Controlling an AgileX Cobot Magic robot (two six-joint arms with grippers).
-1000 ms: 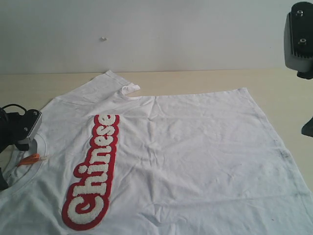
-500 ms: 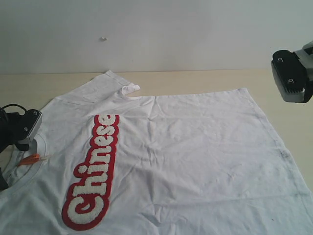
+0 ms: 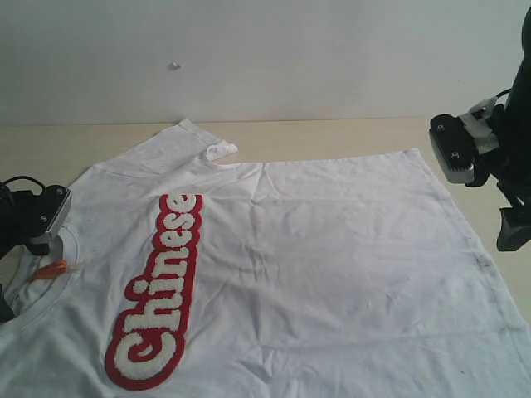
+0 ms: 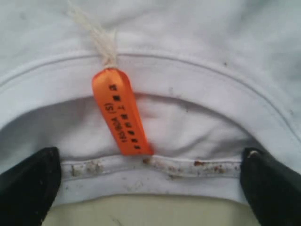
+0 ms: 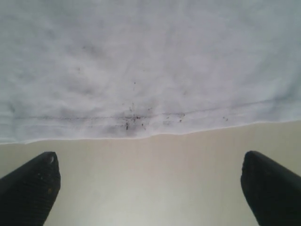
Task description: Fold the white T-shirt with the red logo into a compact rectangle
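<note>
Both sets of jaws are gaping wide and empty: the left gripper (image 4: 149, 162) over the collar (image 4: 197, 101) of the white T-shirt (image 3: 332, 249), the right gripper (image 5: 149, 162) beside its speckled hem (image 5: 141, 123).

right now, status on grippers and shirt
Left gripper open at the collar. Right gripper open at the hem. White T-shirt spread out, unfolded. Nothing blocking.
</note>
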